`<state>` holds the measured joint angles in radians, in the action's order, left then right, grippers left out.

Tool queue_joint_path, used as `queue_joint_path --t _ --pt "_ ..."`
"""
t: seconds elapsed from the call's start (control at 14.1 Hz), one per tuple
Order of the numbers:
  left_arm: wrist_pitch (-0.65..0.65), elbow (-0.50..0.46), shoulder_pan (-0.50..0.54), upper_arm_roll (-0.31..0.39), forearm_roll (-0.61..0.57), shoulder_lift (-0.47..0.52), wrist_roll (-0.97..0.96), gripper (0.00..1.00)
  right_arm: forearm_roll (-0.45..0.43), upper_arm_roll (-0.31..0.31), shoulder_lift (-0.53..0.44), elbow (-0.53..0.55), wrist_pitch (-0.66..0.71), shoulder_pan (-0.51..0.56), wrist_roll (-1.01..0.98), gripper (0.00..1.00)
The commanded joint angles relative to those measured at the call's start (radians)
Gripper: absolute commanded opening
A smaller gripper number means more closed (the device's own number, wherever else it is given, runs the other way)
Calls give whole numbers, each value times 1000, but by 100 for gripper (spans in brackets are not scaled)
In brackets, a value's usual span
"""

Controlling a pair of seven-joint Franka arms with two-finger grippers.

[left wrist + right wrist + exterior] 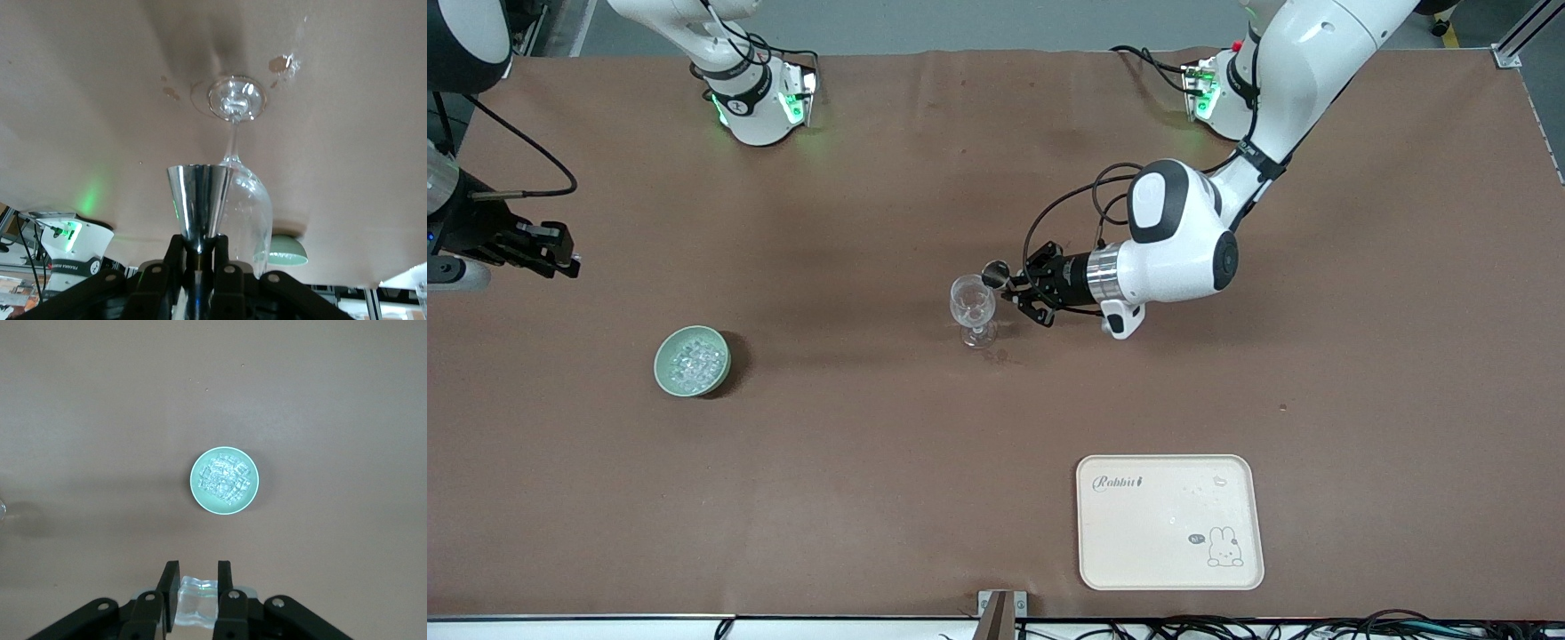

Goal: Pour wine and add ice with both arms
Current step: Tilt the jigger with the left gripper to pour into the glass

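Brown matte covering runs across the whole table (871, 498), and it looks soft enough to grip a glass foot a bit. We've got both arms in shot: the left arm (1280, 80) reaches in from its base toward the middle, while the right arm (463, 222) waits at its own end of the table.

Next biggest is the cream tray (1169, 522), a rounded rectangle with a rabbit print, nearest the front camera and bare apart from a few wet glints. Then the pale green bowl (692, 360), smooth and round, sitting toward the right arm's end with the ice (694, 361) heaped inside, clear glinting chunks.

Mid-table stands the wine glass (972, 311), upright, thin and see-through. We'd call it fragile and tippy, so best taken at the stem, gently. Any wine in it is too faint for us to make out.

The left pincer (1021, 291) is clamped on the stem of a shiny metal measuring cup (198, 203), cone shaped, held right against the glass rim. It's smooth steel, probably slippery, so that firm grip low on the stem makes sense.

The right pincer (197, 590) hovers over bare table, and its wrist view looks down on the bowl. Its fingers are closed on a clear glassy chunk (195, 600), apparently an ice piece; wet and slick, we reckon, so easy to lose.
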<state>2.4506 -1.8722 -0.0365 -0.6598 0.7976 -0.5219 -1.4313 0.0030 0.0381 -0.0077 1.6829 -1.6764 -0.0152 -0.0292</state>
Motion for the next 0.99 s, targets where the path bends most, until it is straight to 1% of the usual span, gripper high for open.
queue_joint_path --t 0.0,0.35,0.71,0.92 --pt "13 -13 -11 6 -46 31 -61 1 15 2 -28 27 -9 4 -11 0" --pt "13 8 -22 5 -155 25 -168 1 17 2 -28 27 -9 4 -11 0" --pt "13 59 -57 11 -190 -4 -247 1 17 2 -26 27 -9 14 -11 0" --pt "11 59 -65 12 -241 -6 -285 1 18 2 -28 28 -9 14 -11 0"
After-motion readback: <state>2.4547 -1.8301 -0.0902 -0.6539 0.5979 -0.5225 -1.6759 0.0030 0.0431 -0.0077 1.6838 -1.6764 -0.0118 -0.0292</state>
